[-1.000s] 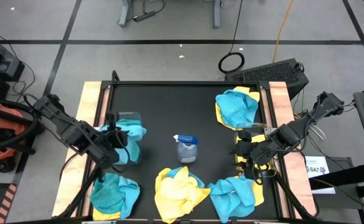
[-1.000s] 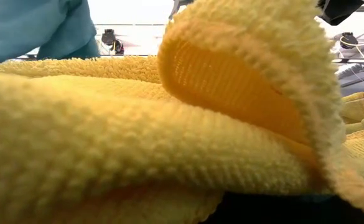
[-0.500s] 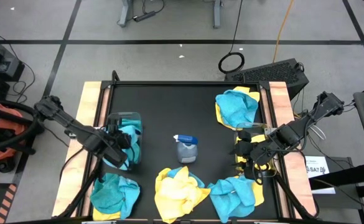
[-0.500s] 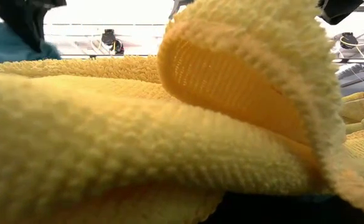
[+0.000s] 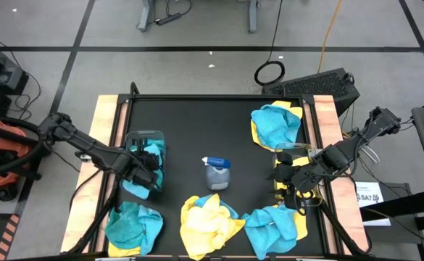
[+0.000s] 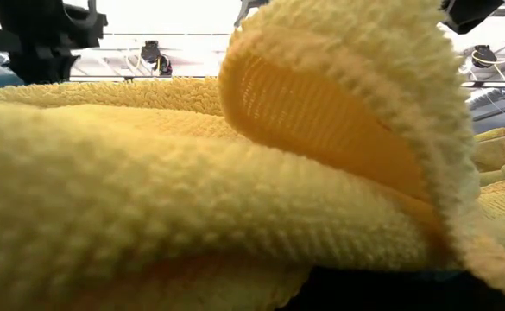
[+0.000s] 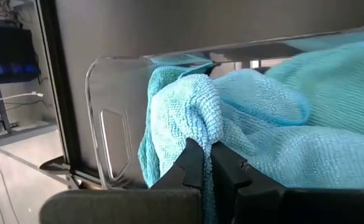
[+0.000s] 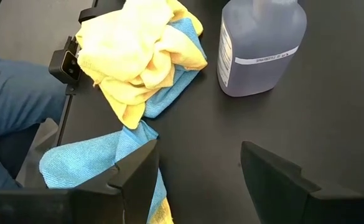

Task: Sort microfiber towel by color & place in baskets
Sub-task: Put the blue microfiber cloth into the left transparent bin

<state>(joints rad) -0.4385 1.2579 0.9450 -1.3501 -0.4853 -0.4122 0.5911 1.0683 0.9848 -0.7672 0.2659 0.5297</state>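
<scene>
At the table's left stands a clear basket (image 5: 145,138) with a teal towel (image 5: 148,156) in it. My left gripper (image 5: 143,172) is down over the basket, shut on that towel (image 7: 256,118). Loose towels lie in heaps: teal over yellow at the far right (image 5: 275,125), yellow over teal at the near middle (image 5: 208,221), teal at the near right (image 5: 273,226) and teal at the near left (image 5: 132,226). My right gripper (image 5: 284,174) hangs open above the table at the right, and nothing is between its fingers (image 8: 197,171). My left gripper pinches a bunched fold of the teal towel (image 7: 194,121) between its two fingers. The fingers slant down from the table's left side. The rest of the towel lies slack, only partly inside the basket, against its clear wall (image 7: 107,143).
A grey spray bottle with a blue top (image 5: 217,174) stands upright mid-table, between the heaps. Bare black tabletop (image 5: 197,123) lies toward the far edge. A yellow towel (image 6: 235,190) fills the low view. Blue trousers of a person (image 8: 14,106) show beyond the near edge.
My left gripper has gone down toward the basket and tipped more steeply, still shut on the teal towel. The towel, earlier hanging above the basket's rim, now lies only partly inside it.
</scene>
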